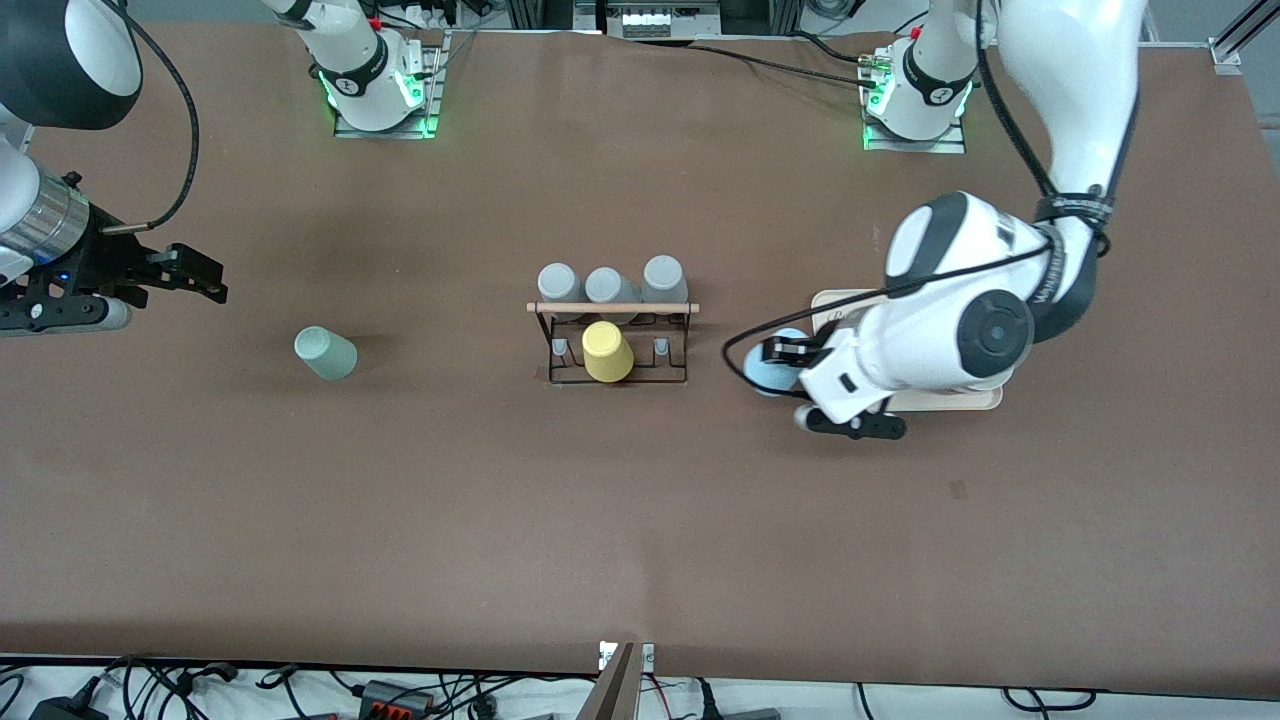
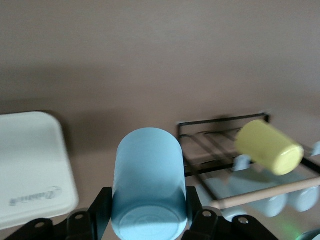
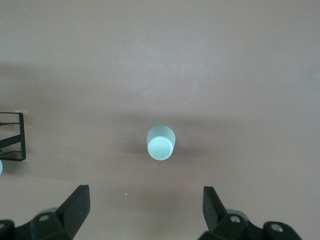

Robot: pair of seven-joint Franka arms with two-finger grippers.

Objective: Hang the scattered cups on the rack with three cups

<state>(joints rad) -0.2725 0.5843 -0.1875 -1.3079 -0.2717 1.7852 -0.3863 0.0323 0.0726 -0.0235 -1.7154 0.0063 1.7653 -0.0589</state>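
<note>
Left gripper (image 1: 785, 365), center-right of frame, has its jaws clamped on the light blue cup (image 2: 149, 185), between the rack (image 1: 612, 340) at center and the cream tray (image 1: 940, 400). A yellow cup (image 1: 607, 351) and three grey cups (image 1: 606, 284) are already on the rack. Right gripper (image 3: 145, 205) waits at the frame's left edge, jaws wide, over the desk (image 1: 640, 520) near the mint cup (image 1: 326, 353).

A: What has the left gripper (image 2: 149, 220) got?
B: The light blue cup (image 2: 149, 185), clamped between its fingers.
A: Around it?
B: The rack (image 2: 235, 150) (a yellow cup (image 2: 268, 147) on it) and a cream tray (image 2: 30, 165).
</note>
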